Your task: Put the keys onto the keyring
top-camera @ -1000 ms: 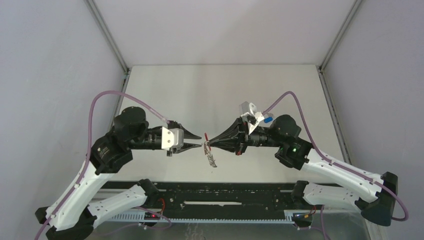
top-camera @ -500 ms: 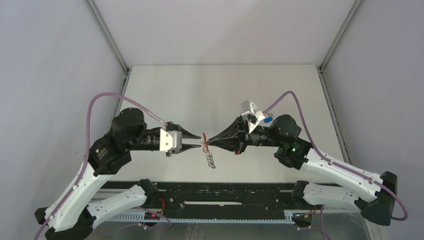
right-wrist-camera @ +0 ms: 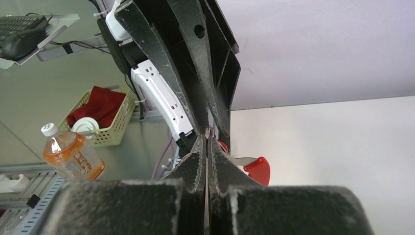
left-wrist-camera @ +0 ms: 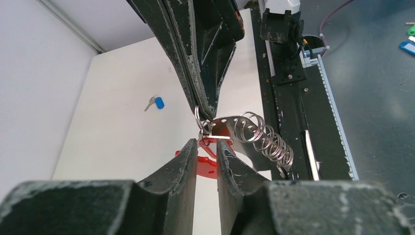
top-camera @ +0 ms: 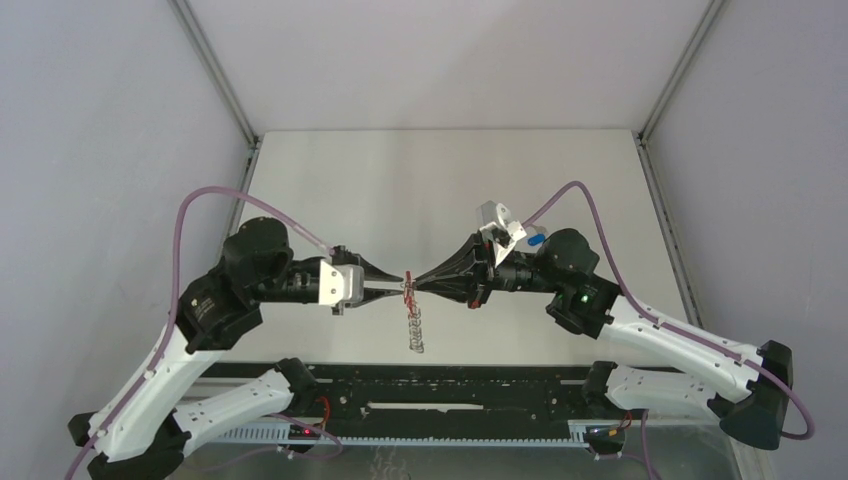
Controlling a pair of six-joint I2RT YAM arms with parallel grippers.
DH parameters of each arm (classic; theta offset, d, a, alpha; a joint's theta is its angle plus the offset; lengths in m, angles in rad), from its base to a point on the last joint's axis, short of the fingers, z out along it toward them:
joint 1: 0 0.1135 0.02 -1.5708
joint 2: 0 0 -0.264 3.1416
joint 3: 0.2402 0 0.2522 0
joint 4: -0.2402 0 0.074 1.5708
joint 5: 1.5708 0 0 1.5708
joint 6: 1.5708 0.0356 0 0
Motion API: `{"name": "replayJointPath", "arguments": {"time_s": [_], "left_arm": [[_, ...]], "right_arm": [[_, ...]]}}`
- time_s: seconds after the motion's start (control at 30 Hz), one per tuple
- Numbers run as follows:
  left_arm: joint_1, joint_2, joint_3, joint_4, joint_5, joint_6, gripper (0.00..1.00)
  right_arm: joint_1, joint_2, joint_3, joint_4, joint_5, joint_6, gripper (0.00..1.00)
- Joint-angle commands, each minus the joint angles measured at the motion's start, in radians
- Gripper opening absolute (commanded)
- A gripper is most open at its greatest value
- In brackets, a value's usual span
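Observation:
The keyring (top-camera: 408, 290) hangs in the air between both grippers, its chain of silver rings (top-camera: 417, 332) dangling over the table. My right gripper (top-camera: 415, 288) is shut on a silver ring (right-wrist-camera: 208, 131) at the top of the keyring. My left gripper (top-camera: 400, 291) is closing on the keyring's red band (left-wrist-camera: 209, 146), which sits in the narrow gap between its fingers (left-wrist-camera: 188, 156). The coil of rings (left-wrist-camera: 264, 138) hangs down. The blue-tagged key (left-wrist-camera: 157, 103) lies on the white table; it also shows in the top view (top-camera: 537, 240). A red piece with a silver strip (right-wrist-camera: 257, 169) shows beside my right fingers; I cannot tell whether it is the red-tagged key.
The black rail (top-camera: 440, 385) with the arm bases runs along the table's near edge, just below the hanging rings. White walls enclose the table (top-camera: 400, 190) at the left, right and back. A basket (right-wrist-camera: 105, 117) and a bottle (right-wrist-camera: 73, 154) stand off the table.
My left gripper has stayed by the keyring and is closing its open jaws on the red band. The ring chain now hangs straighter down. The right gripper has stayed put.

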Motion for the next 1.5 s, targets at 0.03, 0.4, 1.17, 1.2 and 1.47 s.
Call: {"name": "replayJointPath", "arguments": {"time_s": [0.03, 0.4, 1.17, 1.2, 1.47], "left_arm": [[-0.006, 0.007, -0.013, 0.060, -0.026, -0.029, 0.23], [-0.015, -0.002, -0.040, 0.052, -0.042, 0.020, 0.04], [-0.216, -0.134, -0.207, 0.091, -0.224, 0.398, 0.22], [-0.216, -0.133, -0.204, 0.098, -0.223, 0.381, 0.24], [-0.216, -0.159, -0.212, 0.166, -0.266, 0.182, 0.30]], "right_arm": [[0.004, -0.003, 0.024, 0.041, -0.008, 0.008, 0.00], [0.003, -0.006, 0.031, 0.032, -0.006, 0.005, 0.00], [0.004, 0.032, 0.030, 0.054, -0.002, 0.054, 0.00], [0.004, 0.033, 0.030, 0.054, -0.002, 0.057, 0.00], [-0.008, 0.036, 0.004, 0.119, -0.024, 0.109, 0.00]]}}
